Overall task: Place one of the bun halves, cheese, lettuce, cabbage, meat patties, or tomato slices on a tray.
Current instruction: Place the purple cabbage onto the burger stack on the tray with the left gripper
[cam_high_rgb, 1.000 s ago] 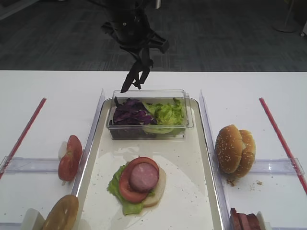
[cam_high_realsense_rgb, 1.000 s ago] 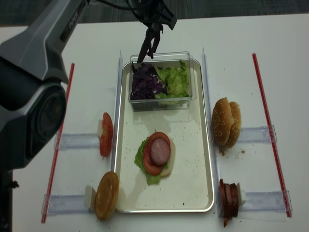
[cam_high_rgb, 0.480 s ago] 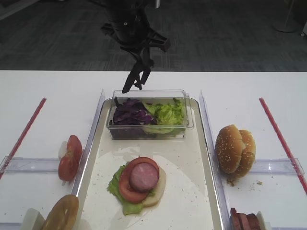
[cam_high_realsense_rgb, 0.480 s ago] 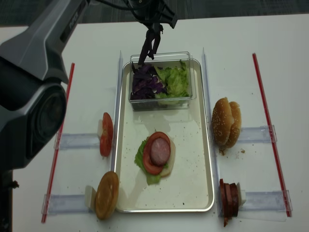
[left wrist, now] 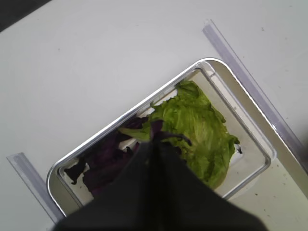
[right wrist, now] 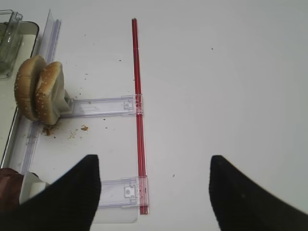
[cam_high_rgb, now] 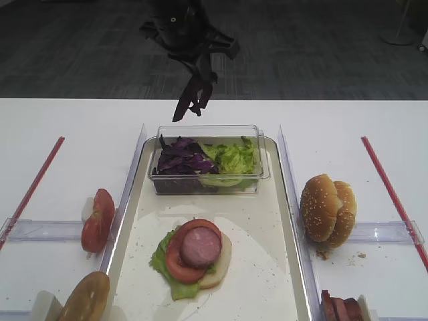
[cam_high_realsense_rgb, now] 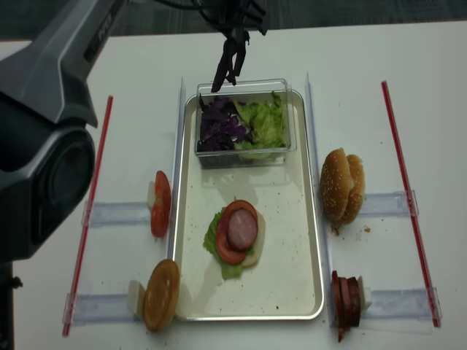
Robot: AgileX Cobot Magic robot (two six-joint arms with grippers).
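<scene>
My left gripper hangs above the back edge of the clear tub, shut on a dangling clump of purple cabbage. From the left wrist, the shut fingertips pinch a curly cabbage strand over the tub. More cabbage and lettuce lie in the tub, which stands on the cream tray. A stack with a meat patty on a tomato slice, lettuce and a bun half sits on the tray. My right gripper is open over bare table.
Tomato slices and a bun half stand in holders left of the tray. Sesame bun halves and meat patties stand to its right. Red strips and clear rails lie on the white table.
My left gripper has risen a little above the tub, carrying the cabbage clump up with it. Nothing else has moved.
</scene>
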